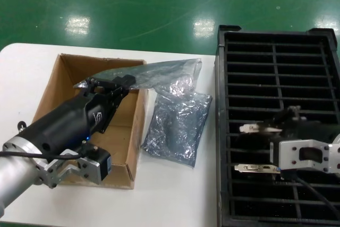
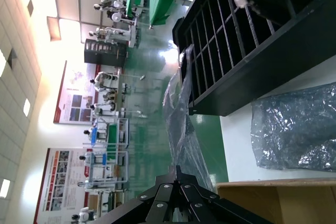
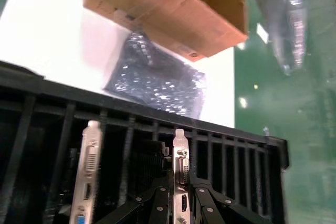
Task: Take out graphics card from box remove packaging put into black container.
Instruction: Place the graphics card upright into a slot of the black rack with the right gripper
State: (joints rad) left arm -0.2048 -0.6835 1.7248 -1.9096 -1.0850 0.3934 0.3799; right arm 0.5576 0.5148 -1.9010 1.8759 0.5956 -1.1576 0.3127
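Observation:
My left gripper (image 1: 112, 84) hangs over the brown box (image 1: 53, 91) and is shut on the packaging (image 1: 170, 70), a see-through smoky bag that stretches from the fingers toward the black container. In the left wrist view the shut fingertips (image 2: 178, 174) pinch the bag (image 2: 181, 119). My right gripper (image 1: 280, 126) is inside the black container (image 1: 220, 131), shut on the silver bracket of a graphics card (image 1: 259, 128) standing in a slot. The right wrist view shows the jaws closed on that bracket (image 3: 181, 171).
A second graphics card (image 1: 255, 168) stands in a nearer slot and also shows in the right wrist view (image 3: 89, 177). A crumpled blue-grey plastic bag (image 1: 178, 126) lies on the white table between box and container. Green floor lies beyond the table.

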